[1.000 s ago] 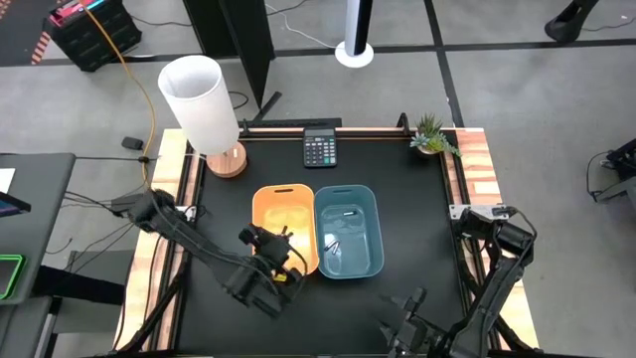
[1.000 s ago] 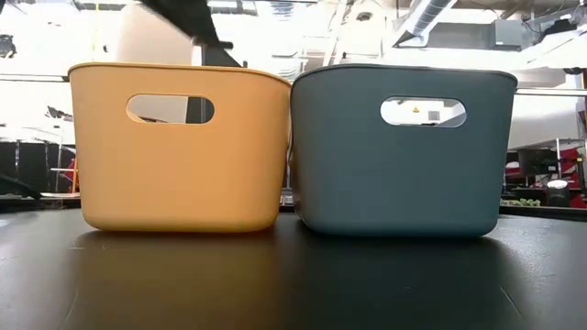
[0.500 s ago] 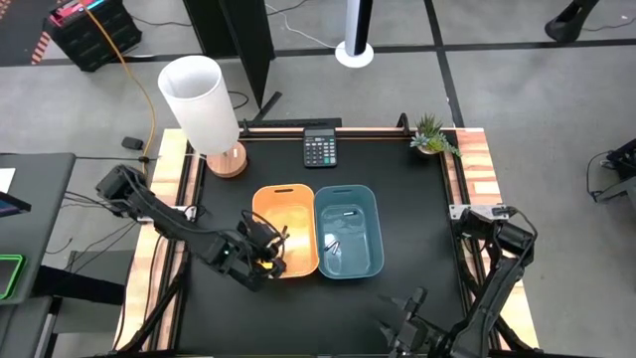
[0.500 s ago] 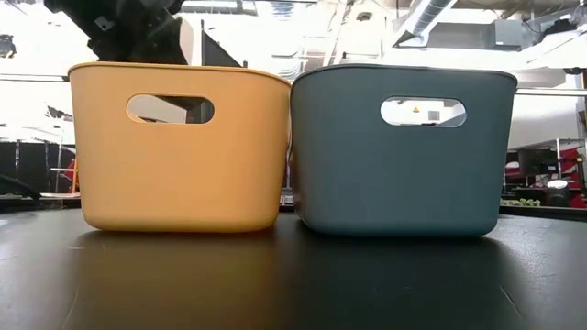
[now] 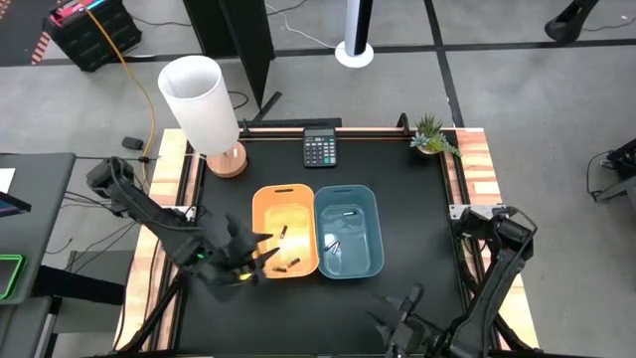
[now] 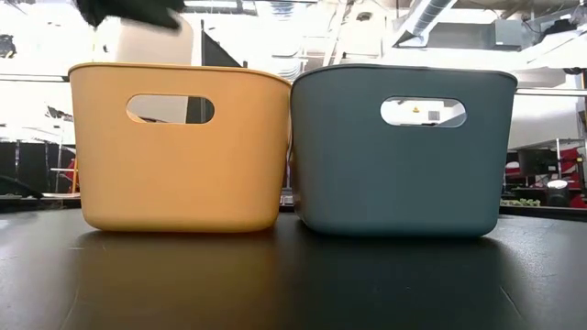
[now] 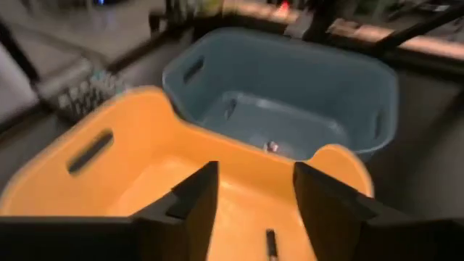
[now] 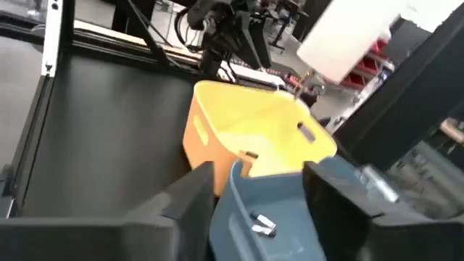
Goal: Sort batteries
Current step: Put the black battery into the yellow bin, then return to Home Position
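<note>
The left jaws (image 7: 250, 199) gape empty beside the smooth orange bin's (image 5: 270, 199) near corner; dark cylindrical batteries (image 5: 288, 264) lie inside it. Silvery batteries (image 5: 348, 212) lie in the adjoining blue bin (image 5: 376, 231). The right jaws (image 8: 257, 192), also parted, wait at the matte black bench's (image 5: 412, 209) near edge.

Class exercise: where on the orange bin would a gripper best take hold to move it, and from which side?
Grip the orange bin at its end-wall rim by the handle slot, coming from above. It stands upright and open-topped, and the blue bin touching one long side blocks that approach.
</note>
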Action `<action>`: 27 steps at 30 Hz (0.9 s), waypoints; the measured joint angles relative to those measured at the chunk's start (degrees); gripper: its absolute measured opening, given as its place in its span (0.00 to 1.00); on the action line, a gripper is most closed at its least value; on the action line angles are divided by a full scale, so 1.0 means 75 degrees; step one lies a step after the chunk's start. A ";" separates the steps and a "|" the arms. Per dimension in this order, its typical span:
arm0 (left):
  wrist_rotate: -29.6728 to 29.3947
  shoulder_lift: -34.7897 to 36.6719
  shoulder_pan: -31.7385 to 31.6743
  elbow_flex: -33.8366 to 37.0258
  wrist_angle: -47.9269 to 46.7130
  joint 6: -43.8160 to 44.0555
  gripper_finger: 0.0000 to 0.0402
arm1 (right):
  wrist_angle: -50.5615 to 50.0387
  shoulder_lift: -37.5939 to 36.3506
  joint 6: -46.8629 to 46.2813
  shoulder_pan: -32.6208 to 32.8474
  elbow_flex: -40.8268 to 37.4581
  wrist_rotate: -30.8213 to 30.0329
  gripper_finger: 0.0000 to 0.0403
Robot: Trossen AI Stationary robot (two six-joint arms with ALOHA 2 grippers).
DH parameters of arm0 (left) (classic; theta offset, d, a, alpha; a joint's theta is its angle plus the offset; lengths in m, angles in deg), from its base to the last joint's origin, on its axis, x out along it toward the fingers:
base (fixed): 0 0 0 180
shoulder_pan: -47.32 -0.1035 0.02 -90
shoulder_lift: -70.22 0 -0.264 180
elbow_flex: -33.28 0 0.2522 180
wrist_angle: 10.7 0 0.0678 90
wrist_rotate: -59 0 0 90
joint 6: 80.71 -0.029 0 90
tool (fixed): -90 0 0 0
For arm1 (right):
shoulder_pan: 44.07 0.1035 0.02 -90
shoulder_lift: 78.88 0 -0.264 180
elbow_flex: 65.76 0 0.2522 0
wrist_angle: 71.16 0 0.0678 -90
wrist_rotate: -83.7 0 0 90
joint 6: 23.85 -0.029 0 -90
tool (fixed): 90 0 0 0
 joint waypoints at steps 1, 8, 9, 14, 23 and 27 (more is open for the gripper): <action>-0.0202 0.0153 0.0173 0.0000 0.0051 -0.0247 0.40 | 0.0015 -0.0002 0.0381 -0.0061 0.0164 0.0003 0.54; -0.0904 0.0734 0.0686 -0.0006 0.0499 -0.2352 0.04 | -0.0678 -0.0277 0.1554 -0.0919 0.0450 0.0136 0.05; -0.0907 0.0756 0.0634 0.0002 0.0507 -0.2575 0.02 | -0.0844 -0.0340 0.1503 -0.1068 0.0450 0.0143 0.04; -0.0073 0.0753 0.0197 0.0017 0.1027 -0.3795 0.00 | -0.0360 -0.0760 0.2141 -0.1779 0.0162 0.0290 0.02; 0.2742 0.0755 -0.1052 0.0053 0.3218 -0.6453 0.00 | 0.7845 -0.1655 0.8299 -0.3315 -0.2214 0.4560 0.00; 0.2966 0.1228 -0.1324 0.0942 0.4214 -0.6893 0.00 | 0.9818 -0.2357 0.8726 -0.4131 -0.3669 0.5007 0.00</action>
